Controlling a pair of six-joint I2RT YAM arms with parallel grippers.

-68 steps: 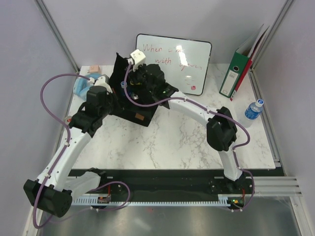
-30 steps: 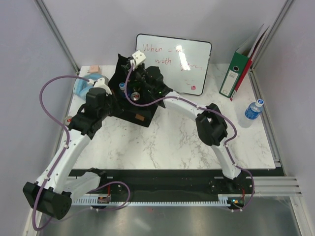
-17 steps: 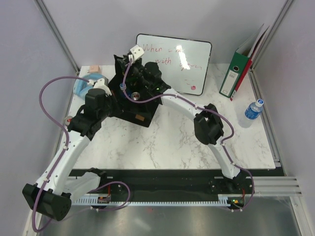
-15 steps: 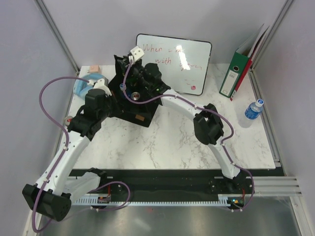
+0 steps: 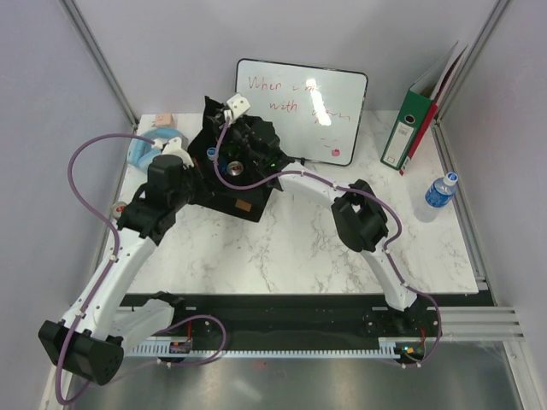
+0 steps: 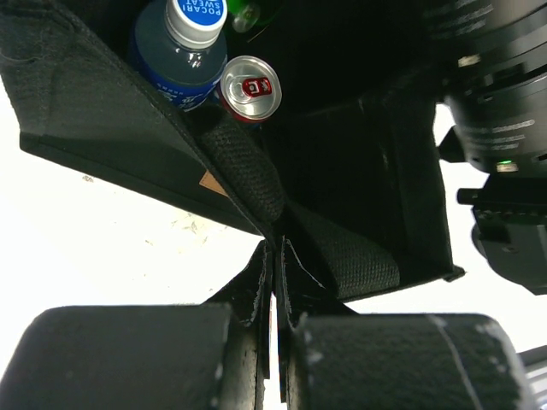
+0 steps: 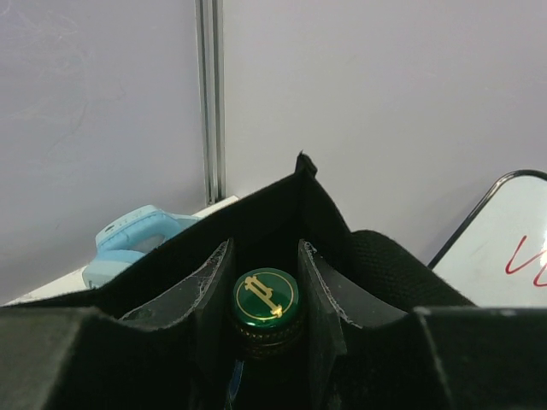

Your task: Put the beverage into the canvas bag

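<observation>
Black canvas bag [image 5: 229, 198] stands upper left of centre in the overhead view; your left gripper [image 6: 275, 278] is clenched on its rim fabric, and your right gripper [image 7: 266, 266] grasps the green-capped bottle [image 7: 265, 297] by the neck, down in the bag's mouth near a blue bottle [image 6: 184, 51] and a can [image 6: 250, 88]. You're at the lowering step, by my read: sink it until it stands, then let go and lift straight out. Bottle body and bag floor are hidden, so I can't tell whether it's touched down.
</observation>
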